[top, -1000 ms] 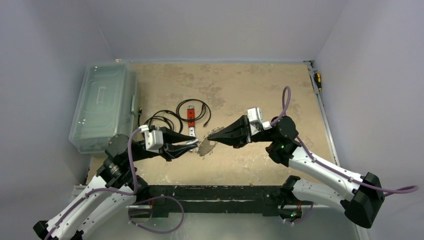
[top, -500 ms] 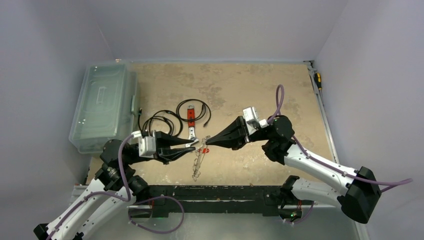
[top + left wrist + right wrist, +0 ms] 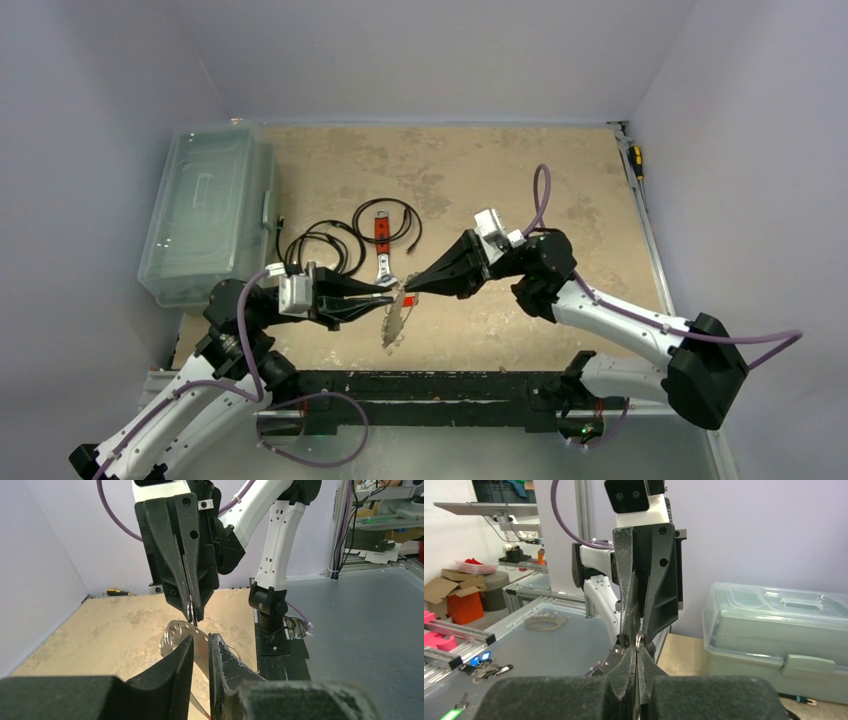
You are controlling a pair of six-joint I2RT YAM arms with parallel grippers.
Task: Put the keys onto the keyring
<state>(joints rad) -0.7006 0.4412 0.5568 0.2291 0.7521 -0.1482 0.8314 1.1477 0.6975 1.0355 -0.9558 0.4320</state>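
No legible text, label, brand or number on anything visible.

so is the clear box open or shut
Shut: the lid sits flat on the clear box, front latch down in the right wrist view.

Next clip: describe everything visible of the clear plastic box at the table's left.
The clear plastic box is a long rectangular tub of translucent, faintly greenish plastic with rounded corners. Its lid is on, with a rectangular moulding along the middle, and a latch tab shows on the long side facing the grippers. It sits flat at the far left of the table, by the left wall. Black coiled cables lie just to its right; whether they touch it cannot be told. Contents unclear.
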